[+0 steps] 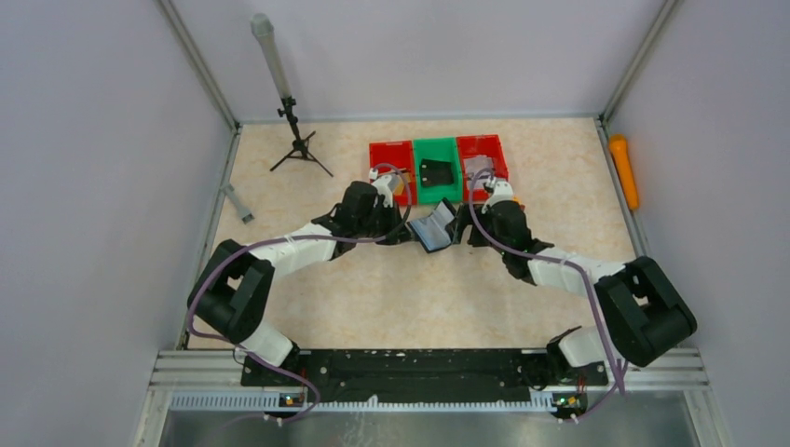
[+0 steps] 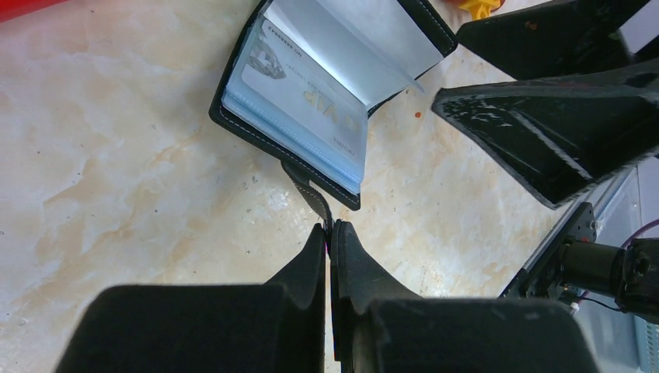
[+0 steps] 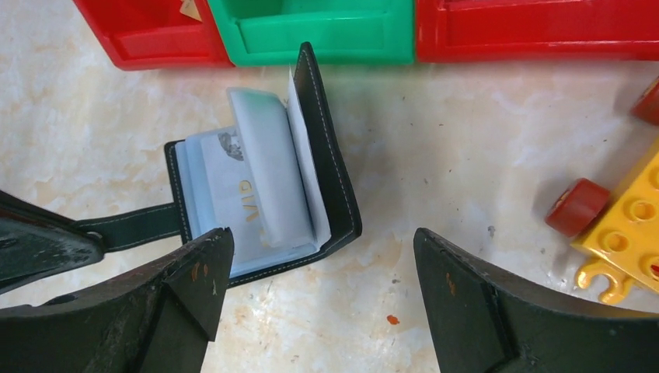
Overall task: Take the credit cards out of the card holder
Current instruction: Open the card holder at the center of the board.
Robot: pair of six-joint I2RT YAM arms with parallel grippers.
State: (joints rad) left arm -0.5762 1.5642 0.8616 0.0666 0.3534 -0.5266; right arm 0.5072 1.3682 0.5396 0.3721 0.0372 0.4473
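From the overhead camera I see the card holder (image 1: 434,230) lying in the middle of the surface, just at 6 o'clock of the green bin (image 1: 436,142). A red bin (image 1: 391,149) touches the green one at 9 o'clock, and another red bin (image 1: 494,142) touches it at 3 o'clock. A small black case (image 1: 435,172) lies in the green bin.

My left hand (image 2: 329,229) comes in from the holder's 9 o'clock. Its fingers are pressed together, clamped on the closing tab (image 2: 311,194), which runs taut from the holder's edge.

The holder is spread on the surface. One cover lies flat and the other stands tilted up, with pale blue sleeves fanned between them. The top card (image 3: 233,186) shows gold "VIP" lettering through its sleeve.

My right hand (image 3: 322,241) sits at the holder's 3 o'clock with its fingers wide apart and nothing between them. In its wrist view, one fingertip overlaps the holder's near corner; I cannot tell whether they touch.

A yellow toy block (image 3: 629,225) with red wheels lies on the surface at 3 o'clock of the holder.
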